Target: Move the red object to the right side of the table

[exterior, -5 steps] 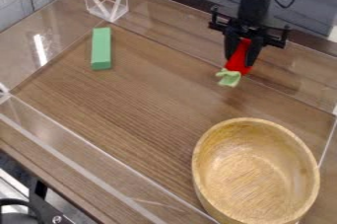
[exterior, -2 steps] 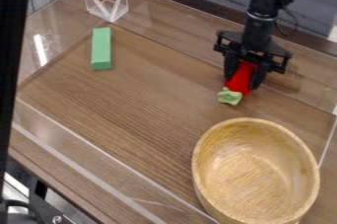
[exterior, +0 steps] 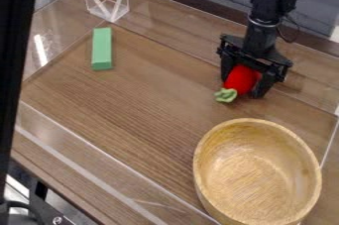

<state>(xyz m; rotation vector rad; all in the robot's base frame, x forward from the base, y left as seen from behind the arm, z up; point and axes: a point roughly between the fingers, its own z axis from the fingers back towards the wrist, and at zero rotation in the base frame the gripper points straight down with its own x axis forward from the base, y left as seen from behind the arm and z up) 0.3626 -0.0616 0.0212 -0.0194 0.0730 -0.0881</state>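
The table (exterior: 119, 120) is a brown wood-grain surface fenced by clear acrylic walls, and it fills most of the view. The wooden bowl (exterior: 259, 181) stands upright at the near right corner of the table, its round mouth facing up and nothing visible inside it. The arm comes down from the top edge of the picture over the right side of the table, and its black gripper (exterior: 251, 75) points straight down, low over the wood near the right edge. Its jaws are closed on the red object, one on each side, with no gap showing at either flank, so they are clamped on it rather than spread. The green block (exterior: 102, 49) lies flat near the far left corner, well apart from the gripper. The red object is held between the jaws, toward the right edge and beyond the bowl, its pale green stem end poking out toward the near side
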